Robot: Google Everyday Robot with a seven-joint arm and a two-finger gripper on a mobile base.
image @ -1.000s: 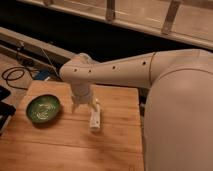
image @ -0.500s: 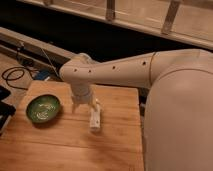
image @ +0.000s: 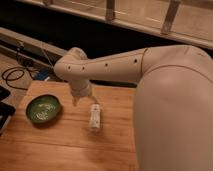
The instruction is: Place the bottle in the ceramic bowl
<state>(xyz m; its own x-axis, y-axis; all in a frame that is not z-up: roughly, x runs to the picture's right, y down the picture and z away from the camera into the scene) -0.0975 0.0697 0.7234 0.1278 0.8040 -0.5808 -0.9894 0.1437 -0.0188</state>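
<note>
Jaws of the gripper point(image: 85, 102) stood apart, holding nothing, poised high over the far end of the bottle point(image: 94, 118). It lay on its side on the wooden table point(image: 60, 145), near the green bowl point(image: 43, 109) but not touching it. The white arm point(image: 110, 67) reached across above.

Bare table point(image: 67, 137) between bowl point(image: 31, 101) and gripper point(image: 85, 103) above bottle point(image: 94, 118)
</note>
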